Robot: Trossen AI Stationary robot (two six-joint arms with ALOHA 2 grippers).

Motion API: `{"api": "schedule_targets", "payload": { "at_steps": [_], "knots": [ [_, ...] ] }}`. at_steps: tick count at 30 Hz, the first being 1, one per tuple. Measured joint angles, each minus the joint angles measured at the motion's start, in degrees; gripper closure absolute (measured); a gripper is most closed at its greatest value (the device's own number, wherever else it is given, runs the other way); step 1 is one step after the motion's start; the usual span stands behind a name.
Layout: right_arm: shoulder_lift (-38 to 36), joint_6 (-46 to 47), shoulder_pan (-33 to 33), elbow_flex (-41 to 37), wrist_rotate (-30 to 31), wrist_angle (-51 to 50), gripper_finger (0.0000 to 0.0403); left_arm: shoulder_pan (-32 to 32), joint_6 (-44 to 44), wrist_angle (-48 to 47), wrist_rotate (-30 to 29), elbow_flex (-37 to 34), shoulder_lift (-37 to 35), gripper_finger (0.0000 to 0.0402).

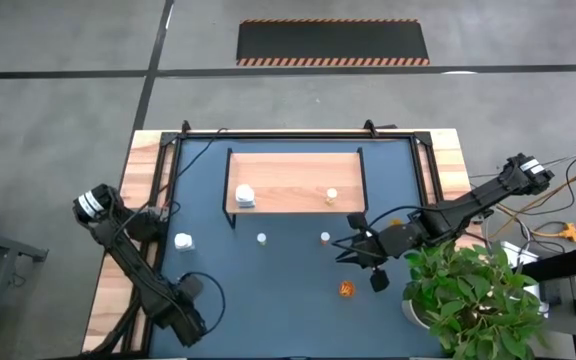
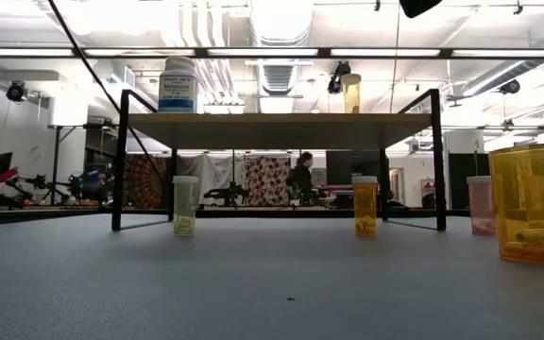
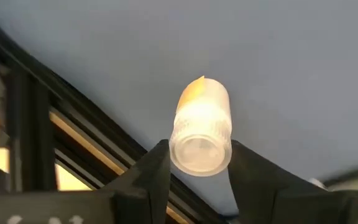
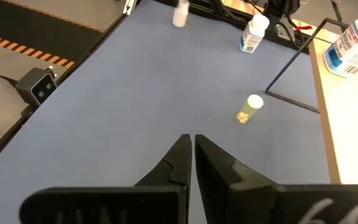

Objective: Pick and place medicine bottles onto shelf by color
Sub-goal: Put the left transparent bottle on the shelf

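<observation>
Two bottles stand on my shelf (image 1: pixel 293 165) at the far middle of the desk (image 1: pixel 278 290): a white bottle with a blue label (image 1: pixel 245 197) toward its left end and an amber bottle (image 1: pixel 332 196) toward its right. My left end effector (image 3: pixel 199 163) sits at the near left corner of the desk, its two dark fingers (image 3: pixel 151 171) clamped on a small whitish bottle, base toward the camera. My right end effector (image 4: pixel 192 155) hangs over the right part of the desk, just in front of the shelf's right leg, its fingertips pressed together with nothing between them.

On the desk in front of the shelf stand a pale-capped bottle of yellowish pills (image 1: pixel 261 239) (image 1: pixel 325 238) and an orange bottle, well apart from each other. A second white bottle (image 1: pixel 183 241) stands off the shelf's left end (the low view shows it at the frame's left edge). An orange bottle nearest the front edge (image 1: pixel 346 289) lies just beside my right end effector. A green potted plant (image 1: pixel 468 295) fills the near right corner. Beyond the desk, a person (image 2: pixel 302 177) is seen in the room behind.
</observation>
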Motion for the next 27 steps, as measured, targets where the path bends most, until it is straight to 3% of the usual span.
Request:
{"api": "schedule_targets", "payload": {
  "at_steps": [7,12,20,27],
  "knots": [
    [-2.2,0.8,1.1,0.0,0.0,-6.6,0.0390,4.4,0.3,2.6,-1.2,11.0,0.3,0.0270],
    [-4.7,3.0,1.2,0.1,0.0,-10.0,0.0390,8.6,6.5,3.0,-2.8,21.2,2.7,0.0278],
    [-6.2,2.4,1.5,0.0,0.0,-10.4,0.0390,18.1,32.7,2.4,-2.2,40.5,11.3,0.0282],
    [-6.2,1.9,1.5,0.0,0.0,-10.9,0.0390,26.8,51.3,-9.2,-0.6,58.2,18.9,0.0283]
  ]
}}
